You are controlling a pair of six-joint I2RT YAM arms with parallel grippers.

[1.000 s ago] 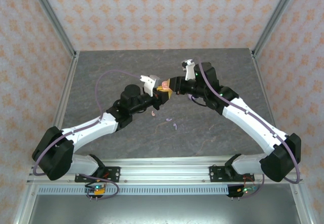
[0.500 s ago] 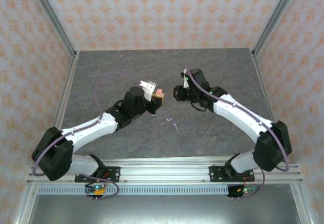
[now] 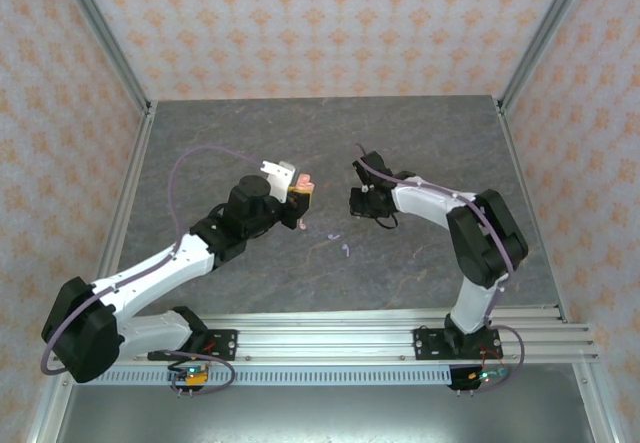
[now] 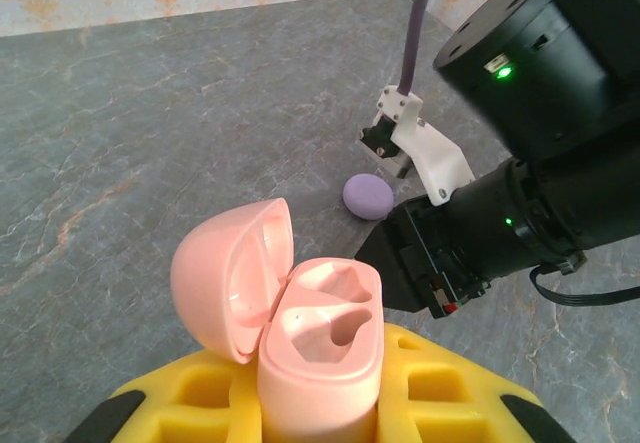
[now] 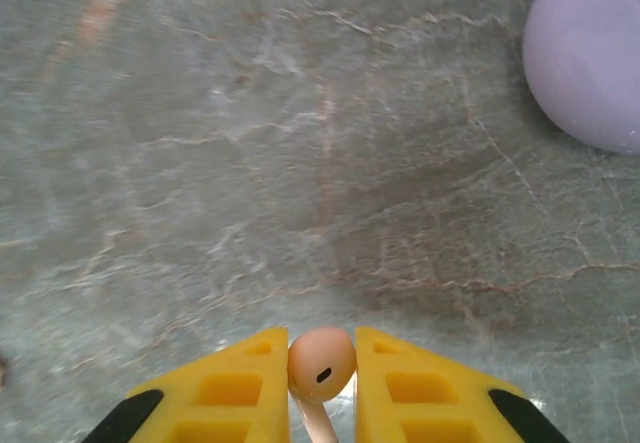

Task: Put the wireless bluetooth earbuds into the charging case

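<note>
Over the grey, marble-veined worktop (image 3: 430, 143), the left gripper (image 3: 303, 191) holds an open pink charging case (image 4: 320, 338) clamped upright between its yellow fingers (image 4: 200, 403). The lid (image 4: 232, 278) is swung back to the left, and both moulded wells in the base are exposed. Just to the right of the pink case and apart from it, the right gripper (image 3: 356, 201) has its jaws drawn narrow on a single pink earbud (image 5: 321, 363). The bud's rounded head pokes out between the yellow fingertips and its stem runs back between them. Beyond the pink case, seen from the left wrist, a closed lilac case (image 4: 368, 196) lies on the worktop close by the right arm's black wrist. On the near side of the pink case, toward the arm bases, three more earbuds lie loose on the worktop. A second pink earbud (image 3: 303, 225) is nearest it. One lilac earbud (image 3: 333, 237) and another lilac earbud (image 3: 346, 250) lie further to the right, apart from each other.
</note>
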